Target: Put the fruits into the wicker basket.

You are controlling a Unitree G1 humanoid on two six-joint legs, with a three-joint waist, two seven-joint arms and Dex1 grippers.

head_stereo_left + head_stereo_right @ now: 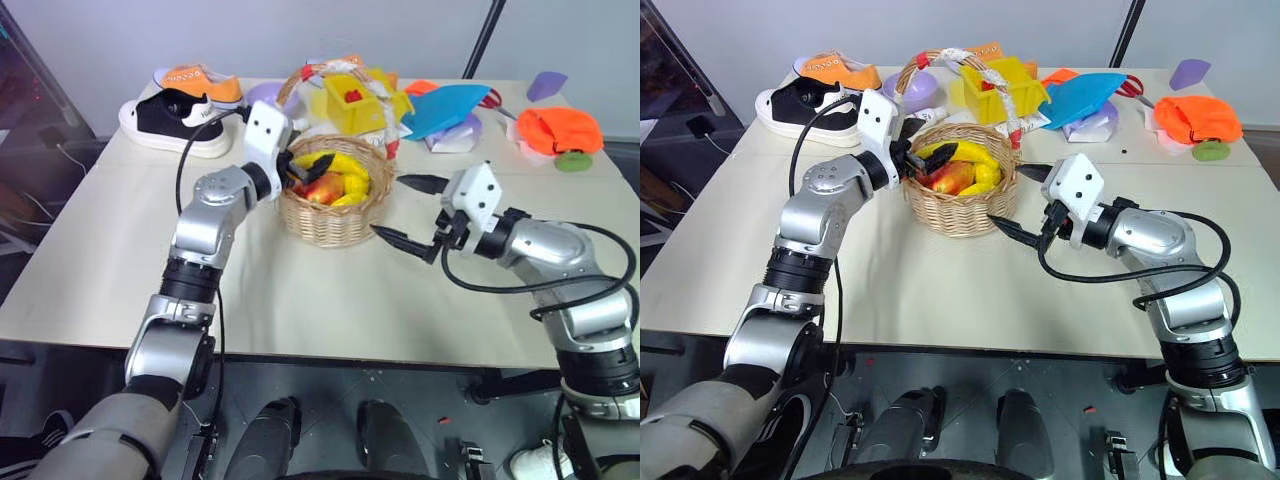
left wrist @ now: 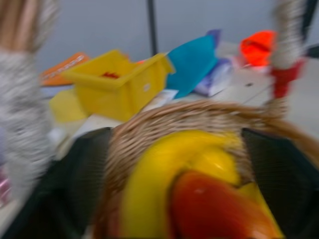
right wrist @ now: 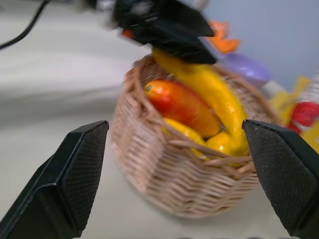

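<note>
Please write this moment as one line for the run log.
banana, mango: in basket | left pincer: open, over basket | right pincer: open, beside basket

My arms are built of rounded silver-grey segments joined by black ribbed collars, and each wrist carries a boxy white housing, with a glossy black cable looping loose alongside each forearm. My left pincer point(image 1: 308, 167) and my right pincer point(image 1: 408, 209) each end in two black fingers point(image 3: 75, 179) that taper to blunt wedges (their inner faces are stippled with a fine grid texture). Nearer my shoulders the silver gives way to smooth, matte grey sleeves.
</note>
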